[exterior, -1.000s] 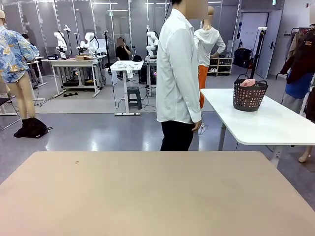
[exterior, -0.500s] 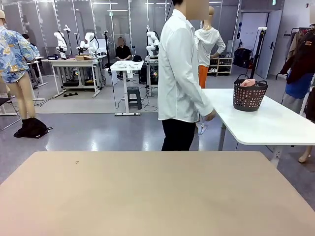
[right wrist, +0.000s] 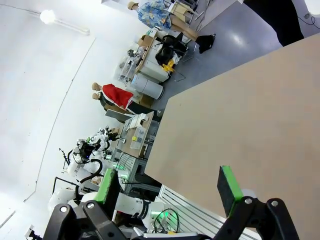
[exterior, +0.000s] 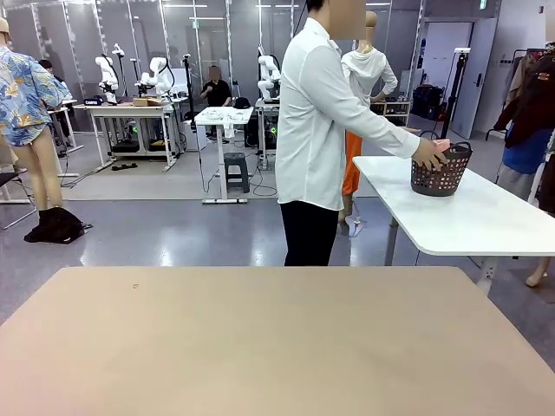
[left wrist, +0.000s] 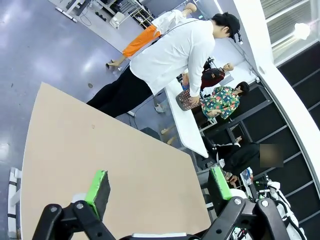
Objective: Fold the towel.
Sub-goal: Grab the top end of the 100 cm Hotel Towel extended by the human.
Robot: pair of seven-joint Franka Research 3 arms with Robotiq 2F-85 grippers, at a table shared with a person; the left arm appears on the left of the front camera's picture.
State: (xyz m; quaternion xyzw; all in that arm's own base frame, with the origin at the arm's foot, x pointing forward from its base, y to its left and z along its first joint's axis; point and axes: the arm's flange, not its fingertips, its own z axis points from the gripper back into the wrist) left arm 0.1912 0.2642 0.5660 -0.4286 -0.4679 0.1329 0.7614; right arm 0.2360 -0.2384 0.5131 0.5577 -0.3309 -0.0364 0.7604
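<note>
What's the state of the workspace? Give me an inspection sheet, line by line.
Surface: tan table, flat, one small dark speck far left.
Job's things: towel bunched in dark basket on white side table; person's hand at the basket rim.
Clutter: nothing seen.
Claws: left claw open, holding nothing; right claw open, holding nothing.
Cables: nothing seen on the tan table.
Surroundings: person in white shirt beyond the far edge, reaching toward the side table.
</note>
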